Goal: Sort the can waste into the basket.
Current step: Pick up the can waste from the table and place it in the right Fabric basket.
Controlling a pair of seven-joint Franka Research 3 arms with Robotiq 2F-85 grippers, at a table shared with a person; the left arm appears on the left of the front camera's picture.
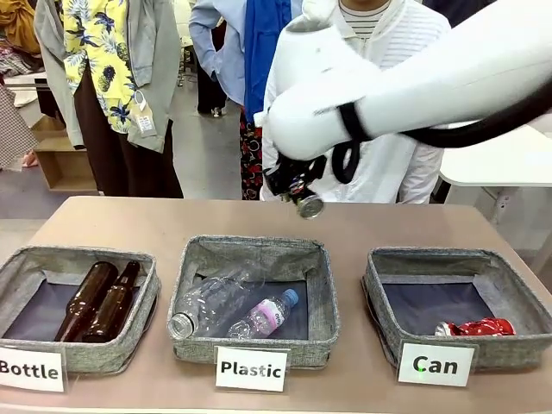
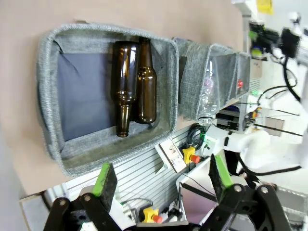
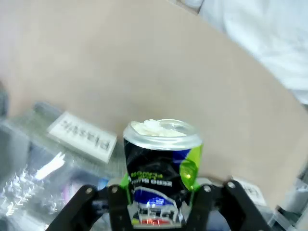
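The black can (image 3: 161, 173) is clamped in the right gripper (image 1: 297, 191) above the table's far middle, likely for carrying to the Can basket (image 1: 405, 285) at right, where the red can (image 1: 479, 328) lies. The left gripper (image 2: 161, 180) is held apart, empty.

three baskets (image 1: 255, 259), two brown bottles (image 1: 97, 301), two plastic bottles (image 1: 226, 307), two cans (image 1: 476, 328).

My right pincer (image 3: 159, 202) holds a glossy printed metal can (image 3: 161, 168) with a bright bare rim. The "Can" basket (image 1: 517, 302) is coarse grey woven cloth; the tabletop (image 1: 129, 224) looks smooth and matt.
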